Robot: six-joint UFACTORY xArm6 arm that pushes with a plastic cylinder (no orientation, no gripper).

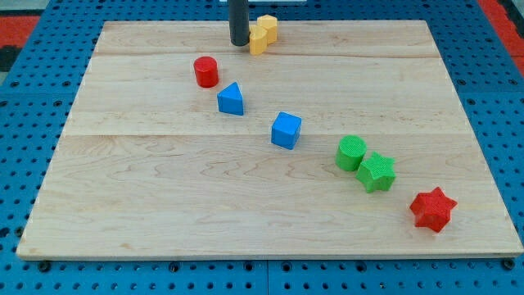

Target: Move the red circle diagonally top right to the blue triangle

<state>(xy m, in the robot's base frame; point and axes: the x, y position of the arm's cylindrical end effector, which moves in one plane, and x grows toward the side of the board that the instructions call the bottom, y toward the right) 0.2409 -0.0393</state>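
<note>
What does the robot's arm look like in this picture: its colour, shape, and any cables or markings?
Only the rod shows: a straight, smooth, dark grey-black cylinder entering from the view's top, ending in my tip, which is flat-ended. No cables, markings or labels are visible on it. The rest of the arm is out of view.

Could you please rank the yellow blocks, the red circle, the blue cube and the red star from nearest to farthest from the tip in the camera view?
From my tip, at the view's top:
1. Yellow blocks, right beside it on the view's right.
2. Red circle, just below and to the left.
3. Blue cube, mid-board.
4. Red star, bottom right.
</note>
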